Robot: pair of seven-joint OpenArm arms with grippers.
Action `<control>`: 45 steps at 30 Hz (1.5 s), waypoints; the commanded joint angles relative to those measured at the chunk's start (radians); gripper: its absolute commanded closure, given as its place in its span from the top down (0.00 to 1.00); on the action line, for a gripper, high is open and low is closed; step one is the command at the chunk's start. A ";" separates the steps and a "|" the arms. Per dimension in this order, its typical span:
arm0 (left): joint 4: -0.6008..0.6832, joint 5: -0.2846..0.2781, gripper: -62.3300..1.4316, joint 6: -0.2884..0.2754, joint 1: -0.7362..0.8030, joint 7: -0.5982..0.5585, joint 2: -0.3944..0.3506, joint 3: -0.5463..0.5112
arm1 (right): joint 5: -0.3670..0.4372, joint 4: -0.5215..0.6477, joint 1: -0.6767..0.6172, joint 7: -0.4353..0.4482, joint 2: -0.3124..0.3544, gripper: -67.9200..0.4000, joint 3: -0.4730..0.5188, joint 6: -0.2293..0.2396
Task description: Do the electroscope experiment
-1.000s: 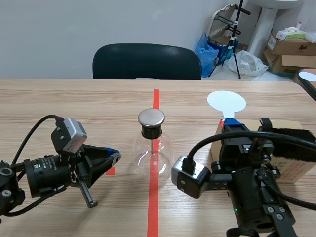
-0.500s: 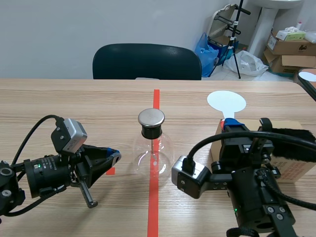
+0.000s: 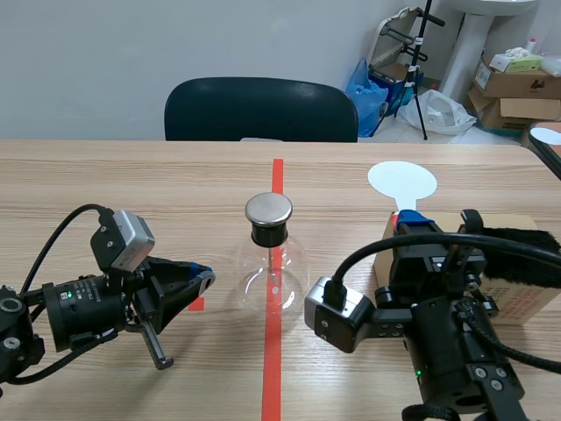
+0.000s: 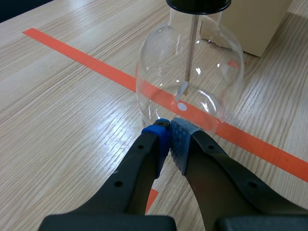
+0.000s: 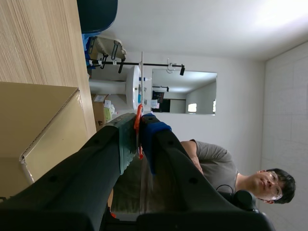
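SURFACE: light wooden table (image 3: pixel 131 175); dark chair (image 3: pixel 260 110) beyond clear round glass flask with metal-capped black stopper (image 3: pixel 270 263) | LEFT: left gripper (image 3: pixel 203 276) closed, empty, just beside flask | RIGHT: right gripper (image 3: pixel 412 219) clamps white round paddle (image 3: pixel 401 180), right of flask | LEFT WRIST ONLY: thin metal rod (image 4: pixel 190 48) inside flask
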 commanded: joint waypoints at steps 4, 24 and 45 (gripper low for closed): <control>0.017 -0.014 0.07 -0.002 -0.003 -0.021 0.005 -0.006 | -0.004 0.005 0.014 -0.003 0.011 0.02 0.004 -0.013; 0.017 -0.014 0.07 -0.002 -0.003 -0.021 0.005 -0.006 | -0.004 0.005 0.013 -0.003 0.011 0.02 0.004 -0.013; 0.017 -0.014 0.07 -0.002 -0.003 -0.021 0.005 -0.006 | 0.031 0.006 0.008 -0.003 0.010 0.02 0.013 -0.022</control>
